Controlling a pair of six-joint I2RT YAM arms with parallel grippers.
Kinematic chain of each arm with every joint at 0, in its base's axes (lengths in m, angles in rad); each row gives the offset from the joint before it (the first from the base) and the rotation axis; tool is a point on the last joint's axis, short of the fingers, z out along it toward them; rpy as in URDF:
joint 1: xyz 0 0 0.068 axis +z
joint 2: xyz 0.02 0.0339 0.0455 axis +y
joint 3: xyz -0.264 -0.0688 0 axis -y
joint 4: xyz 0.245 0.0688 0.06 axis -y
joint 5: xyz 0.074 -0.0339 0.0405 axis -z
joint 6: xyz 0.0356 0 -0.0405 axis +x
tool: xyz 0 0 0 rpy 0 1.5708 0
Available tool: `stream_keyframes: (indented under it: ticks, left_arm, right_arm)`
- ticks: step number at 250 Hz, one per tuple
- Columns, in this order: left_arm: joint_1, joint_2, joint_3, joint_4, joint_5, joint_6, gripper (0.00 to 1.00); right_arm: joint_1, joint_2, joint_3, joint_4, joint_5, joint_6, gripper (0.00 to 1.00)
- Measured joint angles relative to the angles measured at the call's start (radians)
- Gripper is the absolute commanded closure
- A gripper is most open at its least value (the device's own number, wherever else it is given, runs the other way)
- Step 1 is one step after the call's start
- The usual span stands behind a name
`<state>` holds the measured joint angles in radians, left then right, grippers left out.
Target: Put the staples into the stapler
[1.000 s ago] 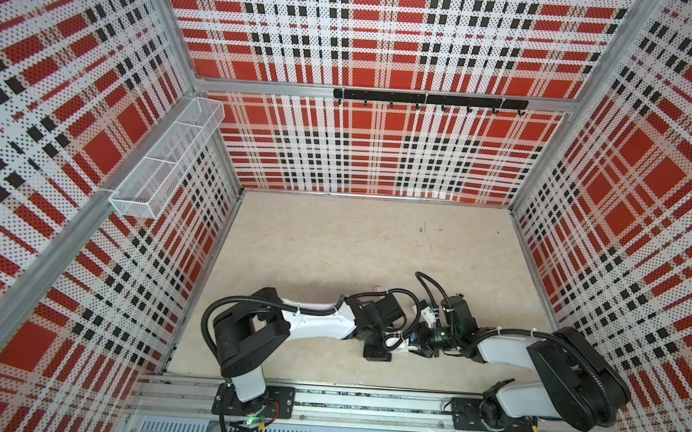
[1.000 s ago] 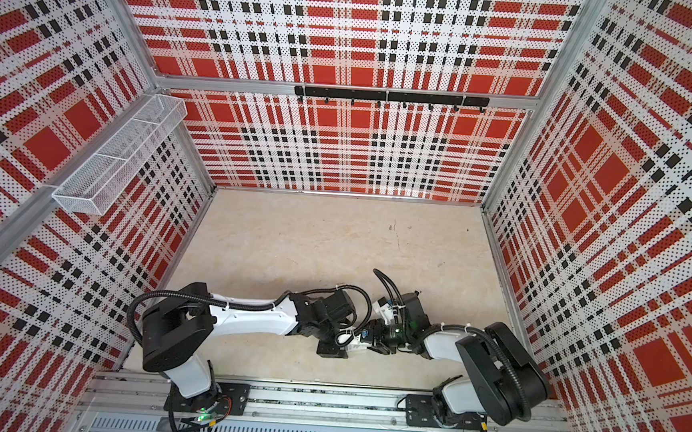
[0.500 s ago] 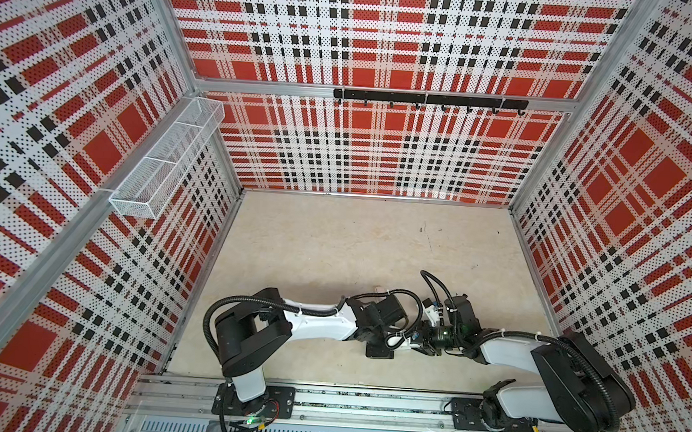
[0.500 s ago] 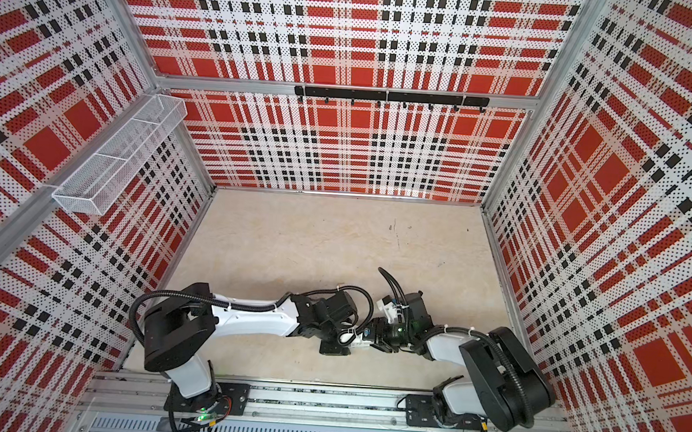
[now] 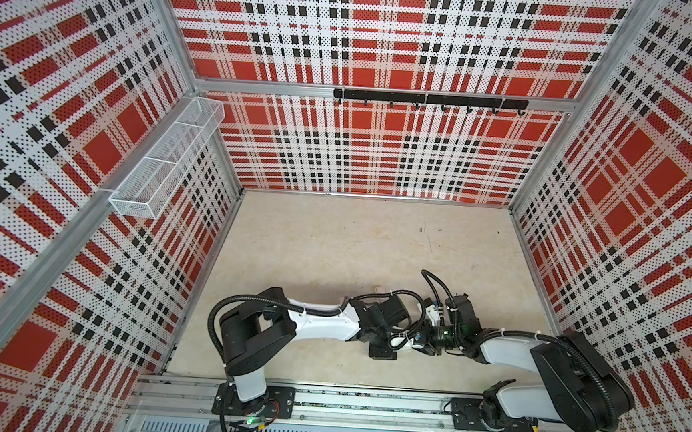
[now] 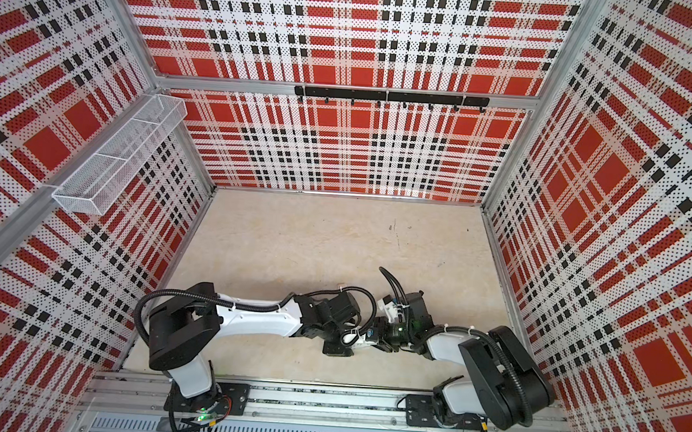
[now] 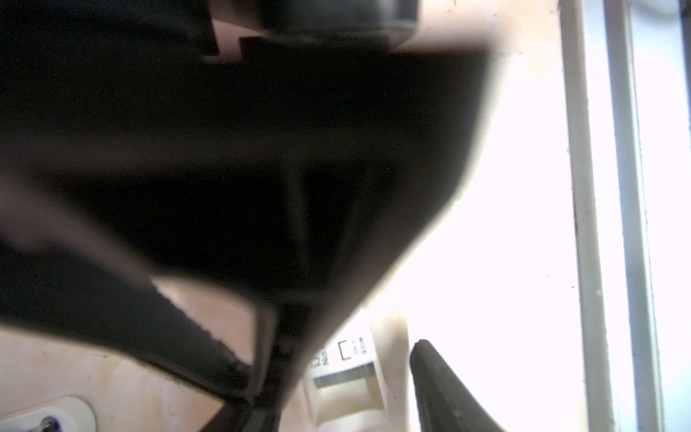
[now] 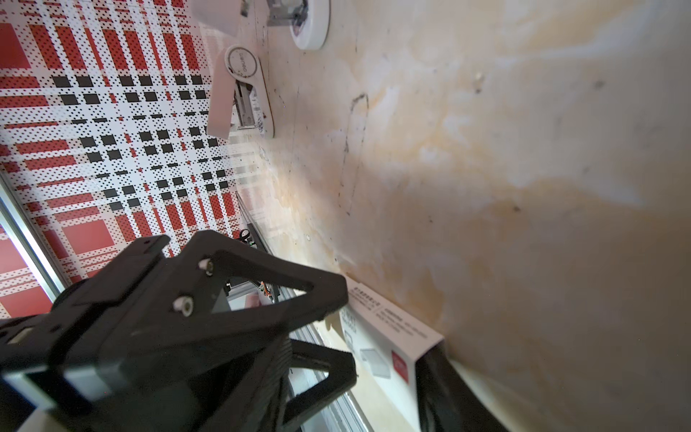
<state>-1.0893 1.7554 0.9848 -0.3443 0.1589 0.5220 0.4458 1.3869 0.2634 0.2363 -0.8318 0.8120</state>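
The staples [image 7: 342, 377] show as a grey strip in a small cardboard tray [image 7: 390, 359], which sticks out of a printed white sleeve [image 7: 351, 349]. My left gripper [image 7: 332, 362] straddles the tray, with one finger [image 7: 441, 385] right beside its wall. The other finger is lost in dark blur, so the grip is unclear. My right gripper [image 8: 374, 370] is part open at the sleeve [image 8: 389, 333]. Both grippers meet low at the table's front middle [image 5: 406, 342]. A pale pink stapler [image 8: 243, 97] lies open under my left arm.
A second pale stapler [image 8: 306, 22] lies beyond the open one, and a rounded stapler base [image 7: 48, 415] shows in the left wrist view. The metal front rail [image 5: 364, 402] runs along the table's front edge. A wire basket [image 5: 165, 158] hangs on the left wall.
Both arms have stayed low at the front middle. The left gripper has edged slightly to the right.
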Motion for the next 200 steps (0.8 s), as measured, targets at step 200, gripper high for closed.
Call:
stream_keyframes:
  ticks: [200]
  left_arm:
    - [0.053, -0.008, 0.000, -0.067, -0.078, -0.027, 0.35]
  right_arm:
    - [-0.016, -0.092, -0.013, -0.095, 0.033, -0.034, 0.43]
